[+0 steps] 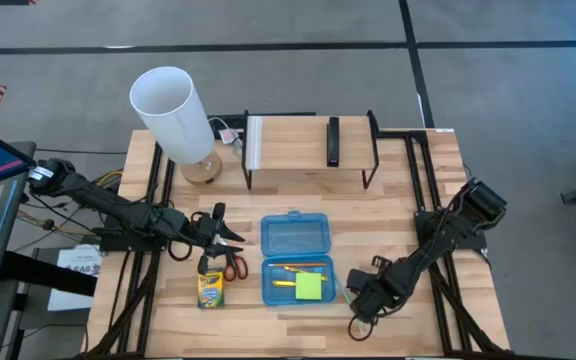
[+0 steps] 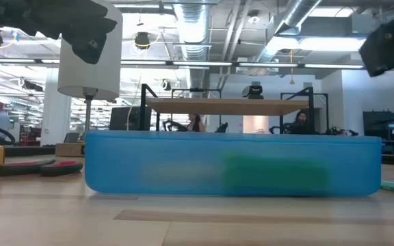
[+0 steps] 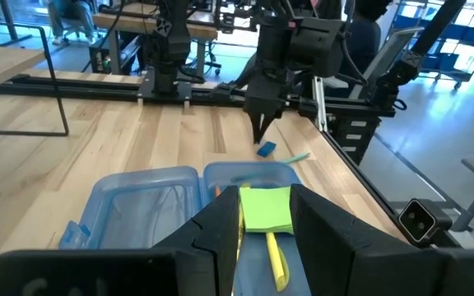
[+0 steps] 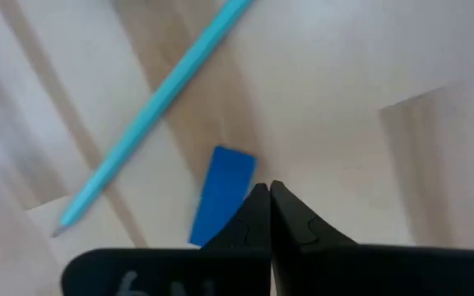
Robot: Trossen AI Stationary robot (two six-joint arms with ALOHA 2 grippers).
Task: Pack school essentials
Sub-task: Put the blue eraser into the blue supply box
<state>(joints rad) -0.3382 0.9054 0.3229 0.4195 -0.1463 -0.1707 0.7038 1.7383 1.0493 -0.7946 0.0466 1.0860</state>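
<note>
The translucent blue case [image 1: 296, 238] lies open at the table's middle. Its near half holds the lime sticky-note pad [image 1: 310, 287], an orange pencil [image 1: 303, 268] and a yellow marker [image 1: 283, 284]. The red-handled scissors [image 1: 233, 266] and the yellow-green crayon box [image 1: 210, 290] lie on the table left of the case. My left gripper [image 1: 225, 227] is open and empty above the scissors' far end. The small blue eraser [image 4: 223, 193] and the teal pen [image 4: 151, 107] lie on the table right of the case. My right gripper [image 4: 268, 194] is shut, pointing down right at the eraser's edge. My right gripper's shut fingertips [image 3: 259, 131] stand right at the blue eraser's edge [image 4: 241, 185], coming from above and pointing down. I cannot tell whether they touch it. The eraser lies flat on the table.
A white lamp [image 1: 173, 110] stands at the far left. A wooden shelf on a black frame [image 1: 298, 135] stands at the far middle with a black bar-shaped device [image 1: 334, 142] on it. Bare wood lies along the near edge.
</note>
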